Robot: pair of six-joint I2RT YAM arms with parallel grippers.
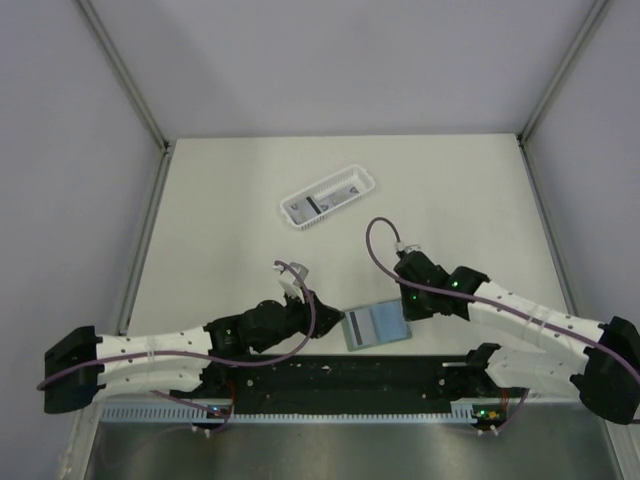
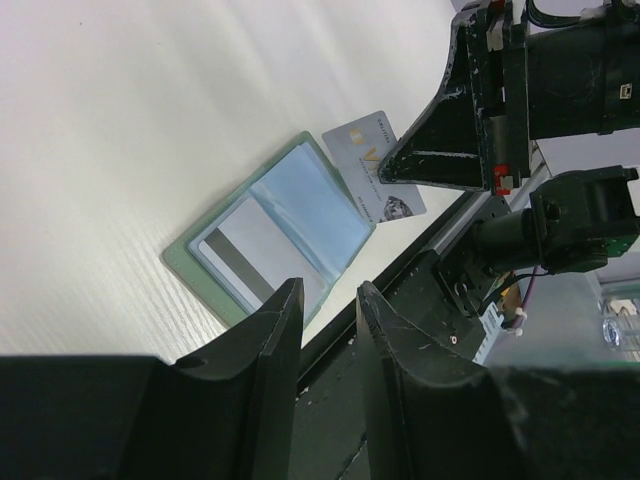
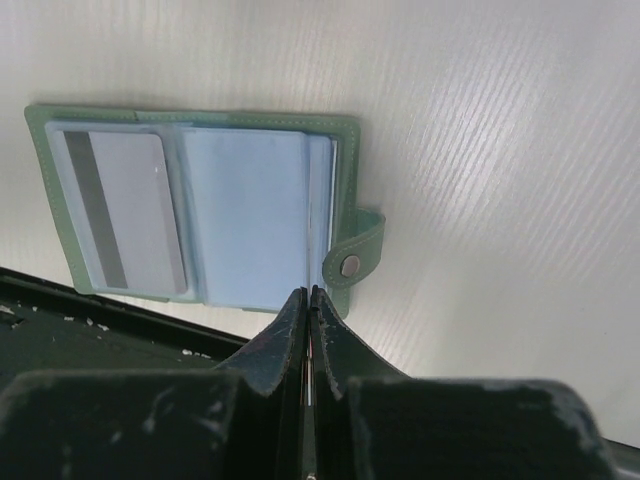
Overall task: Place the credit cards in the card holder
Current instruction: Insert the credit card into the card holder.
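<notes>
The sage-green card holder (image 1: 375, 325) lies open near the table's front edge, pale bluish inside up. One grey credit card with a black stripe (image 3: 125, 210) sits in its left pocket, and also shows in the left wrist view (image 2: 250, 245). My right gripper (image 3: 310, 295) is shut on a second credit card (image 2: 370, 160), held edge-on at the holder's right pocket (image 3: 250, 220) beside the snap strap (image 3: 352, 262). My left gripper (image 2: 330, 300) is open and empty, just left of the holder (image 2: 290, 225) over the table's edge.
A white slotted basket (image 1: 327, 198) stands at the back centre with another striped card (image 1: 312, 206) in it. A black rail (image 1: 340, 375) runs along the near edge right under the holder. Grey walls close the sides and back.
</notes>
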